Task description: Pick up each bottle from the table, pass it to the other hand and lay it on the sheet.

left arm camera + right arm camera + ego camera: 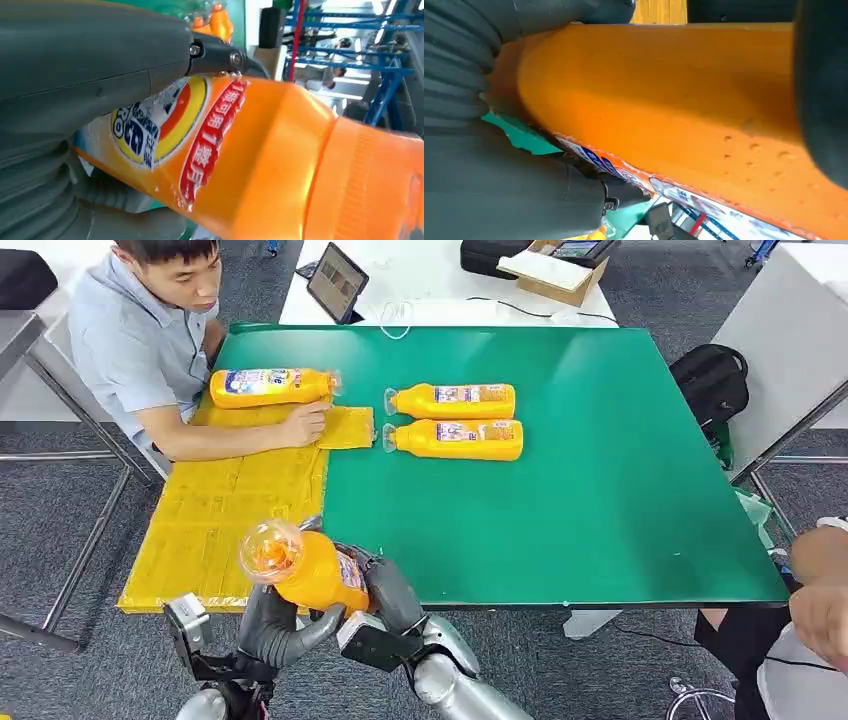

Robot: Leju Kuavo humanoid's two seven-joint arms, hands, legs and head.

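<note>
Green felt covers the tabltop [620,470], with a yellow cardboard sheet [215,520] along its left edge. Both my left hand [268,625] and right hand [392,592] grip an orange plastic detergent bottle [315,570] above the near edge. Its label [165,122] shows red Chinese characters and blue letters I can't read fully. Two matching orange bottles [455,420] lie mid-tabletop.

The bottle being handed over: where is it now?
In the head view, the bottle is off the table's near edge, gripped by both the left hand and right hand.
</note>
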